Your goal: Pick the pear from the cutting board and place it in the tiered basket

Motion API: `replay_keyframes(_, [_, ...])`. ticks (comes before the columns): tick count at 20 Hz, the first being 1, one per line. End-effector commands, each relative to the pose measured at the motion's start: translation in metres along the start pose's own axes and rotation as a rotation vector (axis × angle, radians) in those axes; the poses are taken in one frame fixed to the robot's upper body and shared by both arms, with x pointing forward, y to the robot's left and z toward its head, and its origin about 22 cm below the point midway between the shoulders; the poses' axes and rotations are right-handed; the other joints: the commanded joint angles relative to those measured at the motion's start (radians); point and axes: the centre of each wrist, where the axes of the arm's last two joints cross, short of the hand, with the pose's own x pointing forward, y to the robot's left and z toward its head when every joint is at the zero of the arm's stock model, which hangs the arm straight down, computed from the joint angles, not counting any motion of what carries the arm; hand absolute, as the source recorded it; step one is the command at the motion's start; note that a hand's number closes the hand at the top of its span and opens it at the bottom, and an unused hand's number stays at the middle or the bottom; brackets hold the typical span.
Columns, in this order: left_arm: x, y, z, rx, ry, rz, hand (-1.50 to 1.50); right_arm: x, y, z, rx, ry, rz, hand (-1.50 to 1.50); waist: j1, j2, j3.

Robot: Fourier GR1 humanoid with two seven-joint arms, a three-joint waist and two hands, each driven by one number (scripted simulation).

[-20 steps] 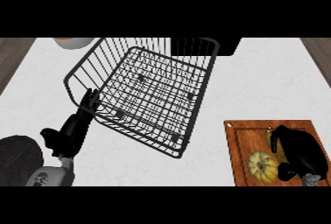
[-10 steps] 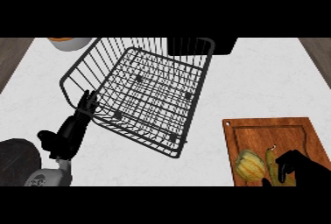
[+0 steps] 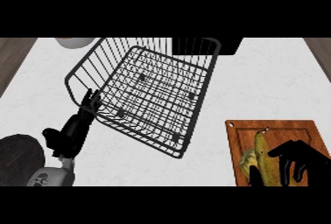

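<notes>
The yellow-green pear (image 3: 261, 154) lies lengthwise on the wooden cutting board (image 3: 294, 130) at the lower right, its stem pointing away from me. My right hand (image 3: 298, 156) sits over the pear's right side. Its fingers curl down beside the fruit and the thumb shows dark at the pear's lower left, so the hand is shut on it. The black wire tiered basket (image 3: 150, 93) stands tilted in the middle of the counter. My left hand (image 3: 72, 131) rests open at the lower left, fingers up and touching the basket's left rim.
A white bowl (image 3: 75, 42) peeks in at the top left. A dark block (image 3: 227, 45) stands behind the basket at the top. Bare white counter separates the basket from the board. The counter ends in wooden strips at the far left and far right.
The right hand has closed in round the pear. The left hand has stayed at the basket's rim.
</notes>
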Motion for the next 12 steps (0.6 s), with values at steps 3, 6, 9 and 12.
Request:
replay_keyframes(3, [-0.003, -0.027, -0.007, -0.088, -0.007, 0.006, 0.00, 0.065, -0.034, 0.001, -0.074, -0.066, -0.086, 1.50, 0.018, 0.006, -0.003])
replay_keyframes(6, [-0.007, 0.005, -0.003, -0.079, 0.019, 0.010, 0.00, 0.096, -0.038, -0.002, -0.085, -0.068, -0.133, 1.50, 0.016, 0.003, -0.003])
replay_keyframes(9, [-0.003, -0.017, -0.003, -0.085, 0.001, 0.000, 0.00, 0.139, -0.034, -0.027, -0.063, -0.053, -0.126, 1.50, 0.024, 0.002, -0.002])
replay_keyframes(12, [0.006, -0.030, -0.012, -0.097, -0.003, 0.014, 0.00, 0.167, -0.032, -0.051, -0.049, -0.041, -0.125, 1.50, 0.025, 0.003, -0.001])
